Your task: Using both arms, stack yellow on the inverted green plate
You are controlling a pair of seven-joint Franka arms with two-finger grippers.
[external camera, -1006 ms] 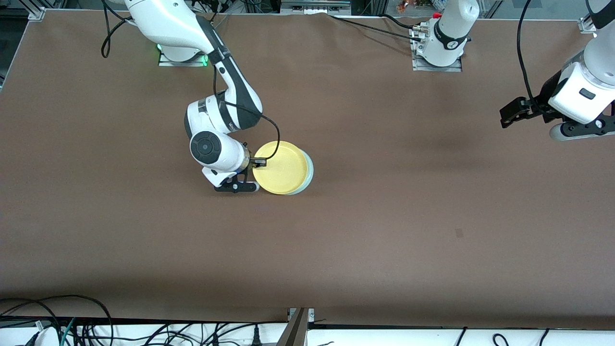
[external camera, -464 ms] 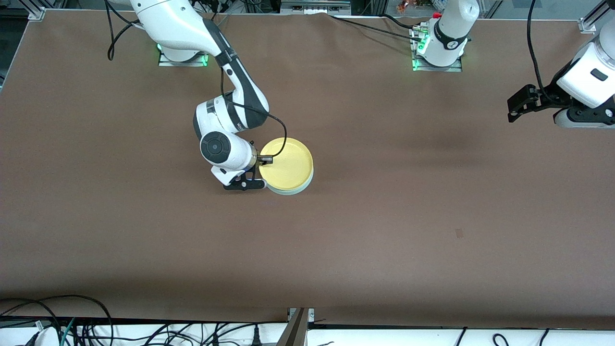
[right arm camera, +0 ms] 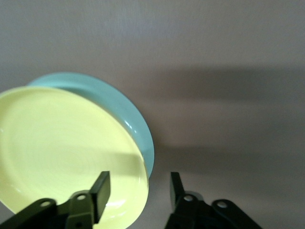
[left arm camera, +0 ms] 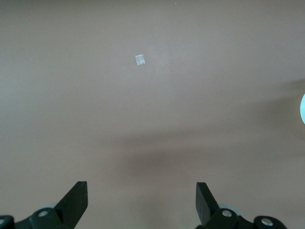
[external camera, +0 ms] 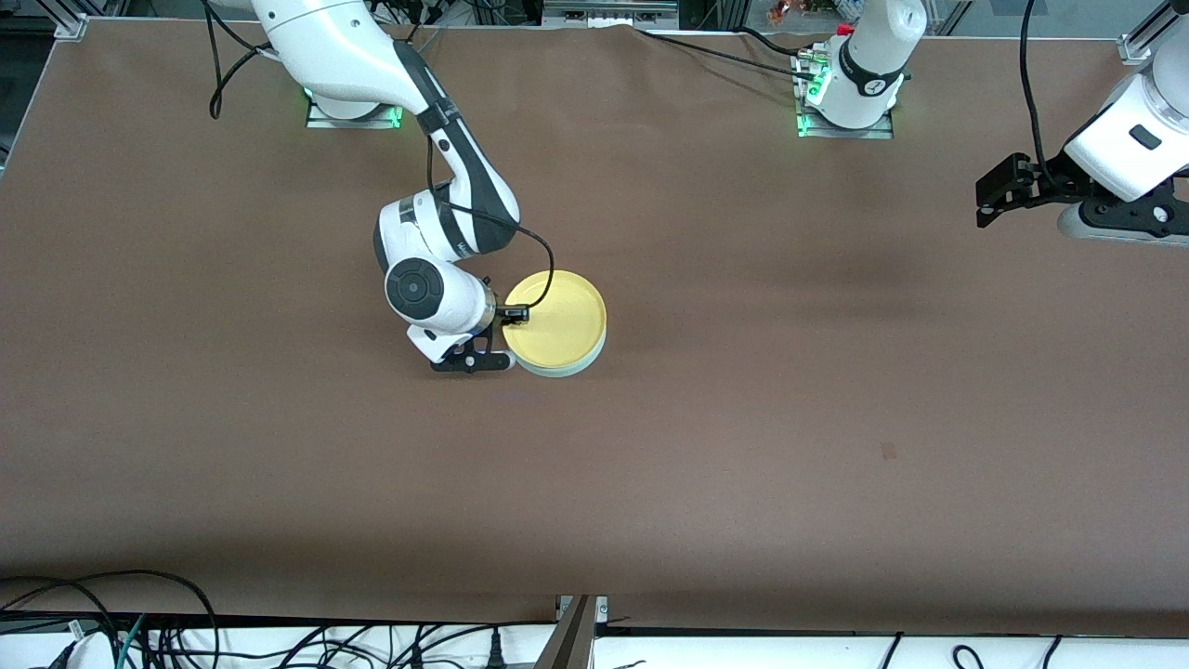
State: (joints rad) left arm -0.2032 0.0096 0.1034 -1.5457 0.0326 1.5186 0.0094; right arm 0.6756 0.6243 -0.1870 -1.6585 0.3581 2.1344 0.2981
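The yellow plate lies right way up on the inverted green plate, near the table's middle toward the right arm's end. Only a thin mint edge of the green plate shows under it. In the right wrist view the yellow plate covers most of the green plate. My right gripper is low beside the stack, open, with its fingers on either side of the yellow rim. My left gripper hangs open and empty over the left arm's end of the table.
The brown table carries a small dark mark, which shows as a pale square in the left wrist view. The arm bases stand along the table's edge farthest from the front camera. Cables lie past the table's nearest edge.
The yellow plate went from tilted and offset to flat on the green plate. My right gripper shifted with it toward the stack. My left gripper rose and drew back toward its base.
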